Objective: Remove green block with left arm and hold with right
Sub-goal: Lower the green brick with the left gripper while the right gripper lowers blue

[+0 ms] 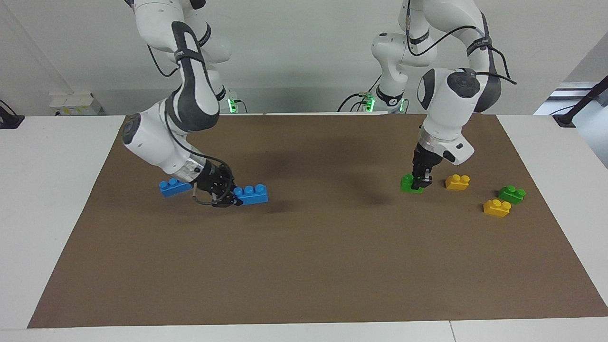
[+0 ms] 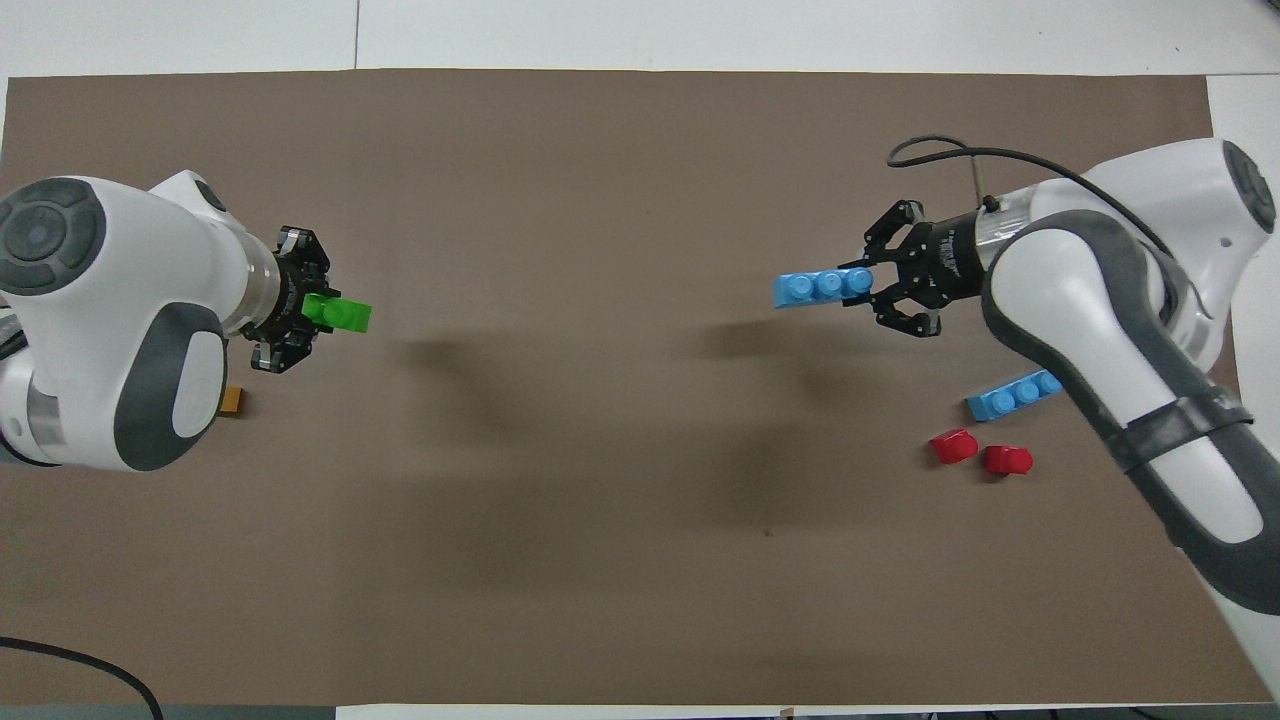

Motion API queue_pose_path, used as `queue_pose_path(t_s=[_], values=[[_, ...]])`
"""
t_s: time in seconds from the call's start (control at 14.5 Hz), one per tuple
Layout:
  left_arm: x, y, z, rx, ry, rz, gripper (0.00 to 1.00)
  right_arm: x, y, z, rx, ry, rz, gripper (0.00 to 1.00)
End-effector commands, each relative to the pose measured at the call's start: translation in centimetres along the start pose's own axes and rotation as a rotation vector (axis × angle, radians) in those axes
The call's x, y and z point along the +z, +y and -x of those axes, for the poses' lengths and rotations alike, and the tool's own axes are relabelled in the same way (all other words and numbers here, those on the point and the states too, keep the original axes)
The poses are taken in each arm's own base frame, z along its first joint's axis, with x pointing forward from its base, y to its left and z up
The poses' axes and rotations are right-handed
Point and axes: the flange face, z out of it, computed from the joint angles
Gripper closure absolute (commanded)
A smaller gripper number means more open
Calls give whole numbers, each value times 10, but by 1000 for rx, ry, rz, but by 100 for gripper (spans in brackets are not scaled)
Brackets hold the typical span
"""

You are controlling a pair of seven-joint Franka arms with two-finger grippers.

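My left gripper [image 1: 421, 183] is shut on a bright green two-stud block [image 1: 408, 184] and holds it well above the brown mat, beside a yellow brick [image 1: 457, 182]. In the overhead view the left gripper [image 2: 305, 313] has the green block [image 2: 340, 315] sticking out of its fingers. My right gripper [image 1: 232, 199] is shut on the end of a blue three-stud brick [image 1: 252, 194] and holds it well above the mat. It shows in the overhead view too [image 2: 880, 285], with the blue brick [image 2: 820, 288].
A second green block [image 1: 511, 194] and another yellow brick [image 1: 497, 207] lie at the left arm's end. A second blue brick [image 2: 1013, 393] and two red pieces [image 2: 954, 446] lie under the right arm. The brown mat [image 1: 304, 266] covers the table.
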Motion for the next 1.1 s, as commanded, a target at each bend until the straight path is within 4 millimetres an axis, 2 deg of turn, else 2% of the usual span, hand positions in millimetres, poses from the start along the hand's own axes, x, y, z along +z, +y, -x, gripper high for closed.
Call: queue_pose_path(t_s=[0.0, 0.07, 0.14, 0.34, 0.48, 0.62, 0.76, 0.9, 1.03], values=[[9, -7, -47, 62, -33, 9, 100, -14, 40, -74, -29, 3, 28, 100], [18, -8, -60, 99, -29, 8, 100, -16, 48, -93, -24, 2, 28, 100], [32, -7, -75, 114, -22, 8, 100, -19, 51, -104, -6, 2, 24, 100], [48, -9, -110, 157, -7, 19, 100, -12, 53, -126, 23, -1, 26, 100], [57, -5, -119, 164, 0, 21, 100, -6, 54, -134, 28, 0, 28, 100], [74, -1, -128, 162, 9, 22, 100, -2, 62, -145, 22, 3, 28, 100], [88, 12, -133, 179, 14, 14, 100, 1, 66, -150, 14, 20, 17, 100], [102, 12, -145, 175, 12, -2, 100, 5, 68, -154, 14, 31, 9, 100], [116, 12, -147, 176, -13, -6, 100, 12, 70, -154, 11, 53, -4, 100]])
